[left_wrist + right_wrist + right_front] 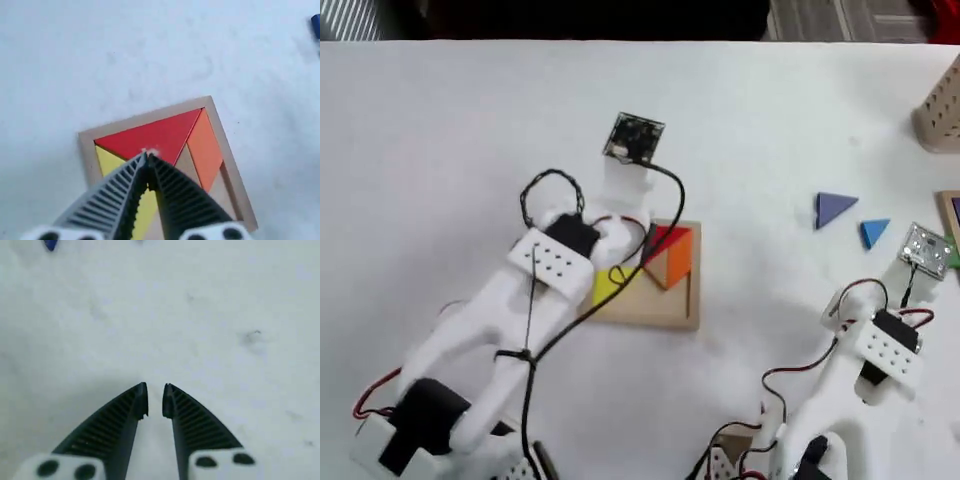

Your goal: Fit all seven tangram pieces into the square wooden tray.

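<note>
While the tray point(660, 306) is half covered from above, the left gripper point(148, 158) is seen pressed together over the red triangle point(160, 135).

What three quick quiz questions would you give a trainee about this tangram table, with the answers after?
1. True or false: the red triangular piece lies inside the square wooden tray.
2. Which colour of piece is outside the tray? A) yellow B) blue C) orange
3. Fill in: the left gripper hangs over the tray with its fingers ____.

Key: 1 true. 2 B: the dark blue triangle and the light blue triangle lie on the white table. 3 shut.
</note>
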